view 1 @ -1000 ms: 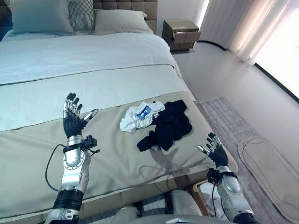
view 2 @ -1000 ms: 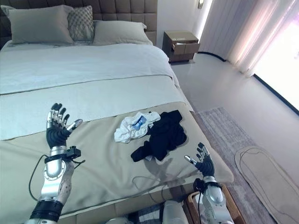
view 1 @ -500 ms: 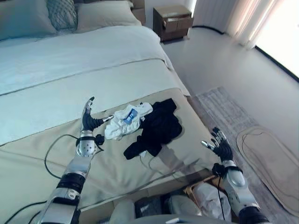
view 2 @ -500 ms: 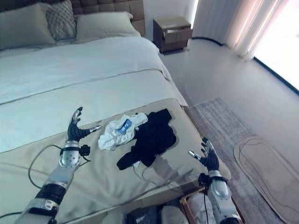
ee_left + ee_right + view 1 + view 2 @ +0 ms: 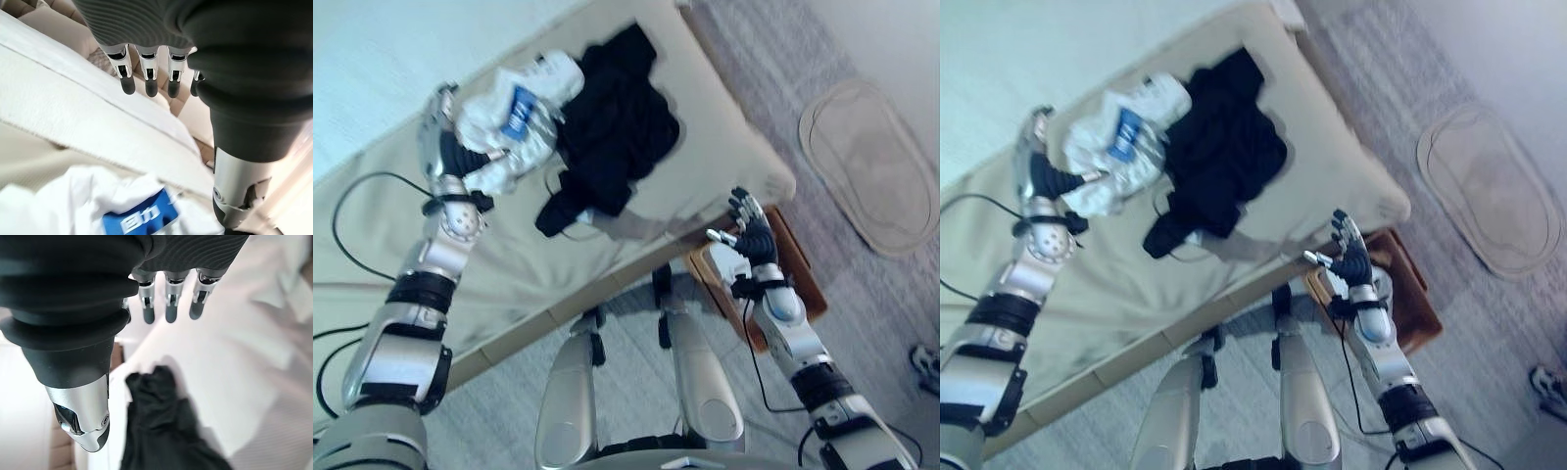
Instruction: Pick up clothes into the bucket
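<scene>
A white garment with a blue label (image 5: 514, 113) lies crumpled on the beige bed cover (image 5: 519, 264), touching a black garment (image 5: 612, 142) beside it. My left hand (image 5: 445, 147) is open against the white garment's far-left side; in the left wrist view its fingers (image 5: 146, 81) are straight above the blue label (image 5: 137, 220). My right hand (image 5: 749, 235) hovers open off the bed's corner, over a brown bucket (image 5: 800, 284) on the floor with white cloth (image 5: 724, 264) in it. The black garment (image 5: 161, 431) also appears past the right hand's straight fingers (image 5: 168, 308).
The bed's foot edge (image 5: 636, 269) runs between the clothes and the bucket. A grey carpet (image 5: 862, 284) covers the floor, with an oval mat (image 5: 867, 162) to the right. A shoe (image 5: 928, 367) is at the far right edge.
The camera has tipped down sharply toward the bed's foot and the floor. My left hand has come down against the white garment. The right hand stays open, now above the bucket.
</scene>
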Controlling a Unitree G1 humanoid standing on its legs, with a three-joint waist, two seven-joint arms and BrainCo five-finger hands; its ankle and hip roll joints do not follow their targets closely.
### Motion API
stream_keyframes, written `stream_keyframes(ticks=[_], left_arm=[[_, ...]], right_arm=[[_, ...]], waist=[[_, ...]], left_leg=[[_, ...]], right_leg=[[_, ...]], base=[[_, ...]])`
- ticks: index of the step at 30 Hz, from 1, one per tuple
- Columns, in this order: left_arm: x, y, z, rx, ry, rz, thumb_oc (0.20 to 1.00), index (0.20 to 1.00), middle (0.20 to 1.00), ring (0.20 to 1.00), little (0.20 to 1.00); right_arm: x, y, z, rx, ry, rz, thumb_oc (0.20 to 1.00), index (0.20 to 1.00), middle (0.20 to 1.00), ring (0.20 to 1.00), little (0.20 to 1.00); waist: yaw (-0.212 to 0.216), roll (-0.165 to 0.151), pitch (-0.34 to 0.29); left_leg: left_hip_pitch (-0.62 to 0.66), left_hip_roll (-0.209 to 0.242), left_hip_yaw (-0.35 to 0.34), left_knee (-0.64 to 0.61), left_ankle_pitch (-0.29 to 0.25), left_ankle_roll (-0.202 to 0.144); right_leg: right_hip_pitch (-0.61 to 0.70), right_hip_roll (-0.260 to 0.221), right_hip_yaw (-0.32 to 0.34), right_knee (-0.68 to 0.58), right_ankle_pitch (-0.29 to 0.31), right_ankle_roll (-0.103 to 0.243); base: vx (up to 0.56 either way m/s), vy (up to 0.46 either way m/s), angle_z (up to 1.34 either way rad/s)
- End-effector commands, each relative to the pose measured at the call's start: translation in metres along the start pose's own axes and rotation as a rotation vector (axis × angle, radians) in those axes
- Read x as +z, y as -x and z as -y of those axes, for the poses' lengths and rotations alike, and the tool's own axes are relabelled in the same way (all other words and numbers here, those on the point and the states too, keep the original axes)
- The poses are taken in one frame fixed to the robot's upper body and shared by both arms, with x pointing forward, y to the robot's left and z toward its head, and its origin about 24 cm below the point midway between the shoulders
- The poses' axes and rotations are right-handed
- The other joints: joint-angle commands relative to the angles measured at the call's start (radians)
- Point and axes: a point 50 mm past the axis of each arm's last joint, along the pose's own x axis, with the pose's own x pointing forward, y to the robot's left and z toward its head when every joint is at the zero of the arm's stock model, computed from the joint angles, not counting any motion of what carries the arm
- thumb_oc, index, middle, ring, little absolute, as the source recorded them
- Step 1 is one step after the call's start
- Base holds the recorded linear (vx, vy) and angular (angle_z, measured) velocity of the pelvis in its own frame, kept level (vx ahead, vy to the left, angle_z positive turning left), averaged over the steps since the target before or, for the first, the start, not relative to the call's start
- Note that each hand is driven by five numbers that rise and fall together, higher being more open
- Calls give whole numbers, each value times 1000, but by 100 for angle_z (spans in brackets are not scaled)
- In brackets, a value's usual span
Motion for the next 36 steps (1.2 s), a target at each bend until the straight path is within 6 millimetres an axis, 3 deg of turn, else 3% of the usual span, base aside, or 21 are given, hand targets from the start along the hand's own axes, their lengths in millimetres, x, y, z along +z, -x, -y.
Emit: stream_keyframes(ticks=[1, 6, 16, 27, 36], left_arm=[[5, -17, -30, 118, -81, 66, 1000, 1000, 1000, 1000, 1000], [28, -47, -63, 232, -121, 138, 1000, 1000, 1000, 1000, 1000], [34, -77, -100, 318, -285, 111, 1000, 1000, 1000, 1000, 1000], [20, -86, -111, 291, -417, -13, 1000, 1000, 1000, 1000, 1000], [32, -92, -108, 201, -413, 48, 1000, 1000, 1000, 1000, 1000]], right_arm=[[27, 4, 10, -34, -35, 153, 1000, 1000, 1000, 1000, 1000], [39, 6, 18, -52, -30, 211, 1000, 1000, 1000, 1000, 1000], [50, 11, 21, -49, -28, 266, 1000, 1000, 1000, 1000, 1000], [53, 14, 19, -6, -29, 276, 1000, 1000, 1000, 1000, 1000], [54, 14, 23, -14, -25, 280, 1000, 1000, 1000, 1000, 1000]], waist=[[6, -23, -50], [-20, -34, -18], [-40, -41, -16], [-47, -59, -27], [-53, -56, -33]], left_leg=[[-76, 25, -34, 77, 21, -29], [-237, 20, -49, 159, 3, -33], [-393, 18, -49, 250, -32, -19], [-451, 12, -51, 305, -60, -6], [-469, 6, -52, 297, -56, -4]], right_leg=[[6, -52, -2, 24, 1, 74], [-123, -62, -13, 50, 12, 81], [-267, -69, -9, 82, 27, 94], [-314, -71, -14, 96, 29, 95], [-328, -74, -19, 80, 34, 93]], base=[[-86, -4, 1], [-50, -3, 9], [-11, 30, 0], [0, 0, 0], [0, 0, 0]])
